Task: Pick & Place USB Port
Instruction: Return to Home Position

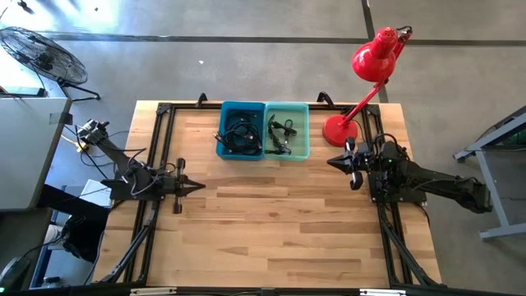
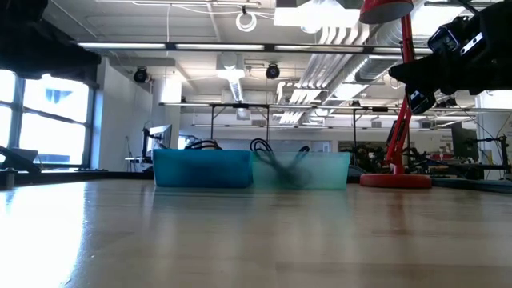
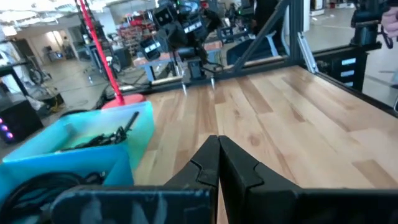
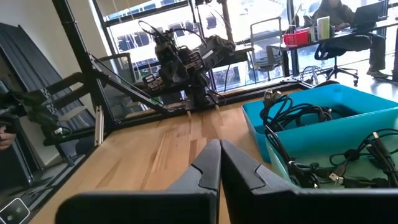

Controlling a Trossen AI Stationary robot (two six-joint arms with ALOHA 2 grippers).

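Cables (image 1: 241,136) binned; both jaws pressed together, empty. Retract left arm (image 1: 144,182), right arm (image 1: 411,175) level, clear of bins (image 1: 243,155) and lamp (image 1: 374,57).

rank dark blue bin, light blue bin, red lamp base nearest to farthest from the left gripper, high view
From the left gripper:
1. dark blue bin, left of the pair
2. light blue bin, right of the pair
3. red lamp base, by the table's right edge
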